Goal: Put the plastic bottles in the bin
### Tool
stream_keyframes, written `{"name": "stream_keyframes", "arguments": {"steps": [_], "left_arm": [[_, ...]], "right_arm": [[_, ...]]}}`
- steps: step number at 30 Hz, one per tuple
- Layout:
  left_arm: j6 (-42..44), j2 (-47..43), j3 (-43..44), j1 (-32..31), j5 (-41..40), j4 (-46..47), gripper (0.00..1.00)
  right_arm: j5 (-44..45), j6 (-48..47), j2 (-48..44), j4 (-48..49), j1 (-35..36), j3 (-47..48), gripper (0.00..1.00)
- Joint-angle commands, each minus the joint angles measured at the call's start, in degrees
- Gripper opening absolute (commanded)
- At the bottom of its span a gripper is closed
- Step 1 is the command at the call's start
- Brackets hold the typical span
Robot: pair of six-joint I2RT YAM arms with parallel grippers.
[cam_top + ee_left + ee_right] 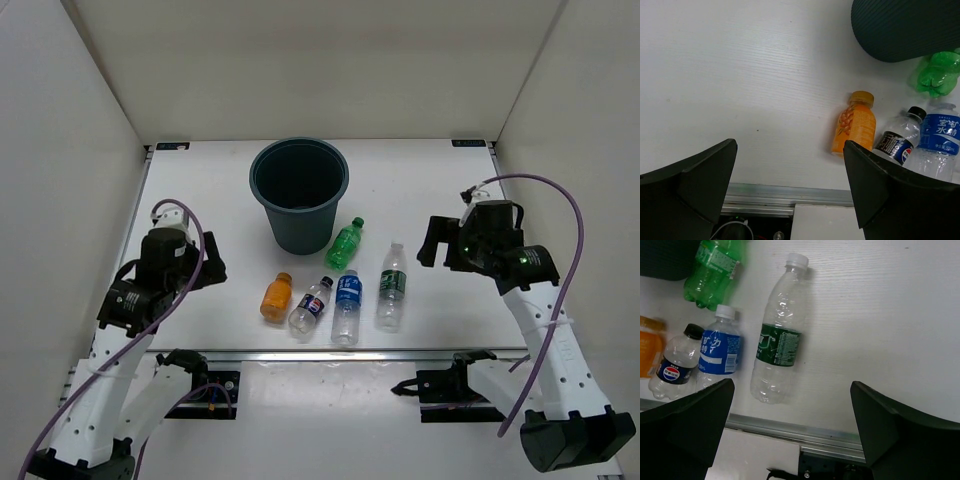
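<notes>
The dark blue-grey bin (299,193) stands upright at the table's middle back. Five bottles lie in front of it: orange (276,297), clear with a dark blue-red label (310,308), clear with a blue label (346,305), clear with a green label (391,286), and green (345,243) beside the bin. My left gripper (205,262) is open and empty, left of the orange bottle (854,125). My right gripper (437,243) is open and empty, right of the green-label bottle (780,342).
White walls enclose the table on three sides. A metal rail (340,353) runs along the near edge. The bin's wall (905,27) fills the top right of the left wrist view.
</notes>
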Motion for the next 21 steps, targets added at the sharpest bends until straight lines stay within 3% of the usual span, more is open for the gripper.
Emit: {"name": "stream_keyframes", "arguments": {"steps": [1, 9, 15, 21], "left_arm": [[1.36, -0.47, -2.69, -0.36, 2.10, -0.31, 0.99], [0.22, 1.80, -10.07, -5.89, 10.89, 11.10, 0.99], [-1.36, 9.36, -13.94, -18.45, 10.45, 21.56, 0.99], [-1.54, 17.01, -16.23, -20.66, 8.43, 26.76, 0.99]], "right_arm": [[1.31, 0.47, -0.37, 3.08, 3.47, -1.33, 0.99], [1.83, 0.20, 0.50, 6.87, 4.01, -3.36, 0.99], [5.01, 0.72, 1.21, 6.25, 1.29, -5.12, 0.99], [2.64, 0.19, -1.51, 7.30, -4.34, -8.02, 0.99]]}}
